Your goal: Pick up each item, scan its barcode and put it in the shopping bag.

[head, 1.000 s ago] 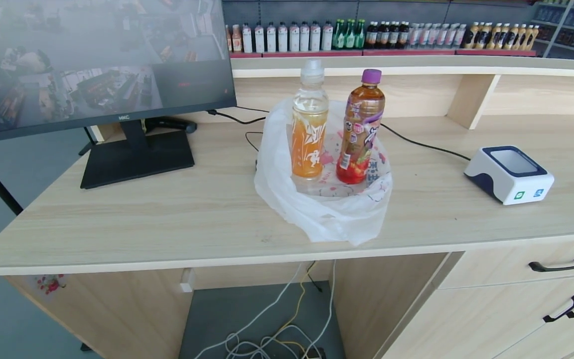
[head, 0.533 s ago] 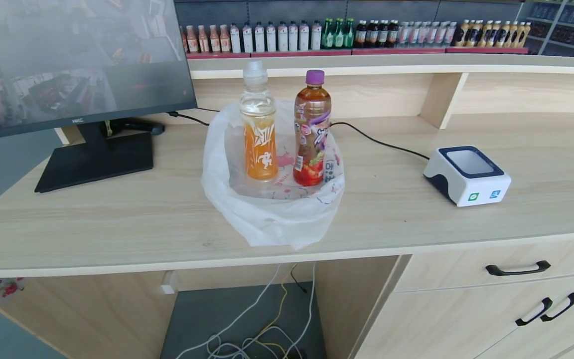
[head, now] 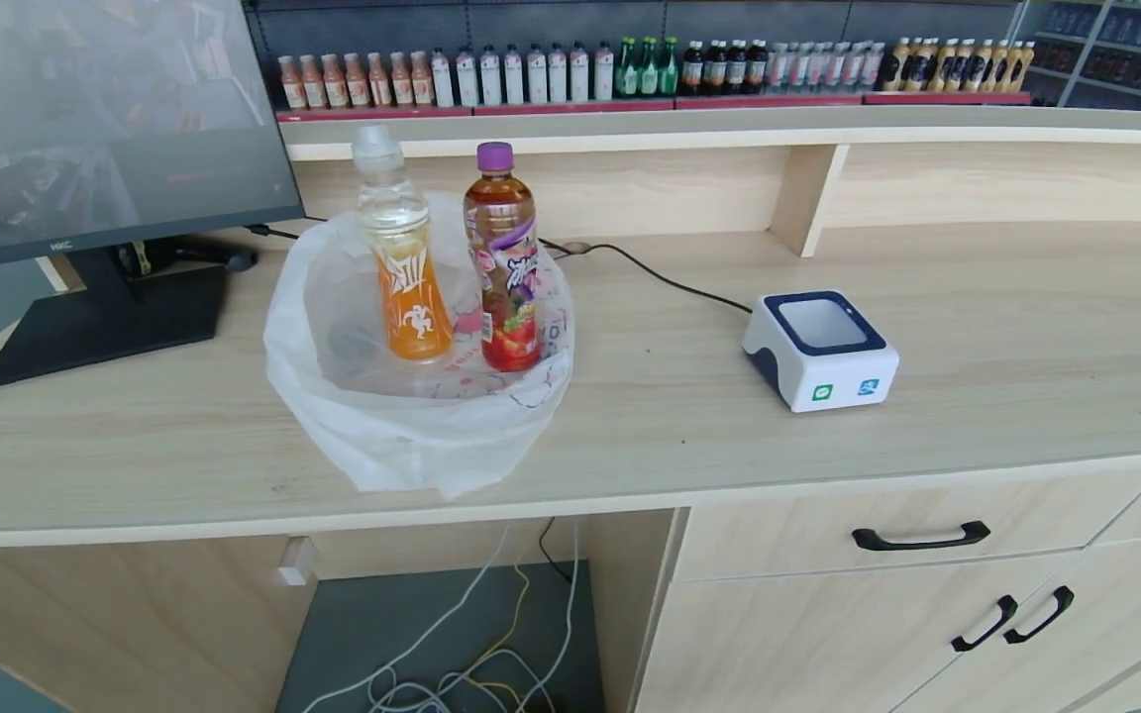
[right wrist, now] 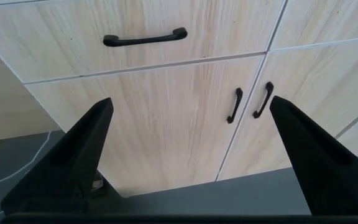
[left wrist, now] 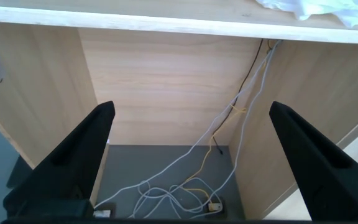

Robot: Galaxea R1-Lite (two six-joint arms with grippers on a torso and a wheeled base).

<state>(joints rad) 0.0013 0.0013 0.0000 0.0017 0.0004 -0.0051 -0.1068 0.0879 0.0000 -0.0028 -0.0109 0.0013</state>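
Left wrist view, left gripper [left wrist: 191, 168]: fingers spread wide, nothing between them; held low, facing the recess under the counter [left wrist: 166, 22].
Cables [left wrist: 185, 186]: loose tangle on the recess floor, some running up toward the counter's underside.
Right gripper [right wrist: 188, 168]: fingers spread wide, nothing held; low, facing a drawer handle [right wrist: 145, 39] and two cupboard doors [right wrist: 166, 118].
Shopping bag [head: 412, 426]: white plastic, mouth rolled open; on the counter, left of centre, reaching the front edge.
Orange bottle [head: 407, 287]: upright inside the bag, clear cap.
Red bottle [head: 506, 287]: upright inside the bag, purple cap, just beside the orange bottle on its right.
Scanner [head: 818, 349]: white and dark blue box, right of the bag and well apart, window facing up; a black lead [head: 660, 280] runs back from it.
Monitor [head: 85, 109]: far left, on a black stand.
Shelf [head: 650, 69]: beyond the raised ledge, a row of bottles.
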